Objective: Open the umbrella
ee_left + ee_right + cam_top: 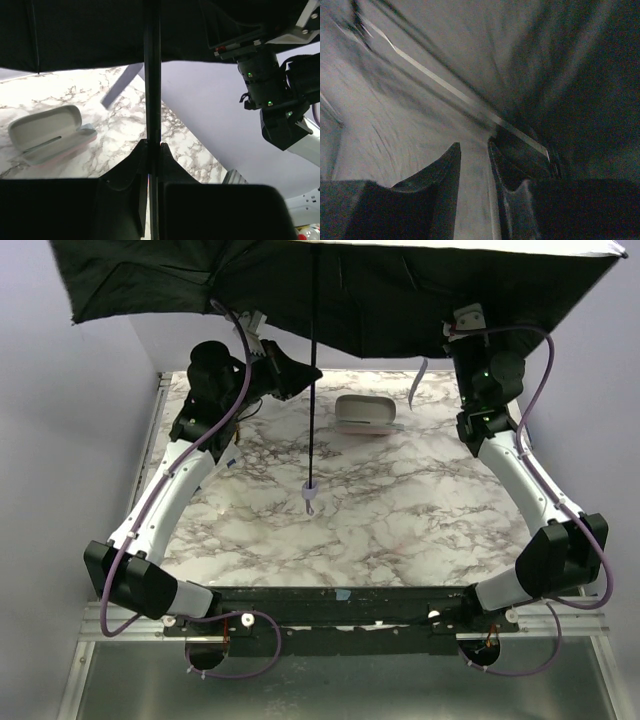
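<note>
Black-lined umbrella fully spread over the grey case (lid open). Stands with shaft upright just left of that case, handle in front of it. Left gripper pinching the shaft; right gripper up under the canopy, right of the case, 2 fingers slightly parted.

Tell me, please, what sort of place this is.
Probably a robotics lab workcell: left arm and right arm bolted at a marble-patterned table, pale walls around it, an opened umbrella as test object.
</note>
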Motion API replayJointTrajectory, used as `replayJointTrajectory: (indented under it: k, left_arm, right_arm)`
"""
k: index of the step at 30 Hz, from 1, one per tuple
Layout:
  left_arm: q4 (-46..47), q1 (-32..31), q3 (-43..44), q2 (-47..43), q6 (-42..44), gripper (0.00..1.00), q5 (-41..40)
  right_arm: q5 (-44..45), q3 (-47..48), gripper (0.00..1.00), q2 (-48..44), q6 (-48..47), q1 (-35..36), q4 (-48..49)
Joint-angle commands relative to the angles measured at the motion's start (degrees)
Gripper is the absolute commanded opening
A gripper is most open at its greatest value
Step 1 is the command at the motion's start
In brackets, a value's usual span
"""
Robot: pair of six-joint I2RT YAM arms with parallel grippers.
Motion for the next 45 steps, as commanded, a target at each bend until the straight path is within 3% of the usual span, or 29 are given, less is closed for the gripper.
replayJointTrajectory:
  k: [1,6,9,13,18,22,26,33,39,45]
  left_arm:
    - [5.2,-0.8,3.6,2.0,-1.8,0.0,2.6]
    - [6.9,-1.2,7.1,4.7,-5.2,0.0,0.1]
    - [7.0,-2.2,8.2,5.5,-5.2,0.0,0.0]
    - [6.6,-3.3,6.9,5.0,-4.8,0.0,0.8]
    - [6.3,-3.4,3.5,2.6,-3.1,0.0,0.6]
    - [6.3,-3.4,0.3,1.1,-3.4,0.0,1.1]
    - [5.8,-2.8,-2.6,-1.1,-1.6,0.0,1.1]
    - [6.8,0.4,-2.9,-2.4,-1.0,0.0,4.6]
    - [7.5,0.4,-1.4,-1.3,-1.6,0.0,5.7]
    - [10.7,0.5,-0.2,0.9,-2.5,0.0,4.7]
  right_arm:
    - [-9.8,2.0,0.29,-0.7,4.0,0.5,-5.0]
    - [-26.3,-2.3,0.27,-5.3,7.4,3.3,-14.8]
    - [-27.9,-5.1,0.26,-7.3,5.2,8.6,-16.5]
    - [-21.3,-2.5,0.26,-5.7,3.7,14.5,-15.2]
    - [-6.7,4.8,0.27,-1.0,3.9,14.7,-9.5]
    - [-1.0,8.1,0.25,1.4,-1.0,14.5,-2.2]
    - [2.7,15.1,0.23,5.8,-2.1,10.0,-3.4]
    - [3.6,17.3,0.22,9.7,-5.9,0.9,-5.9]
    - [-2.6,16.8,0.25,8.5,-3.9,0.9,-10.0]
    - [-23.0,11.4,0.46,2.4,2.7,1.3,-16.1]
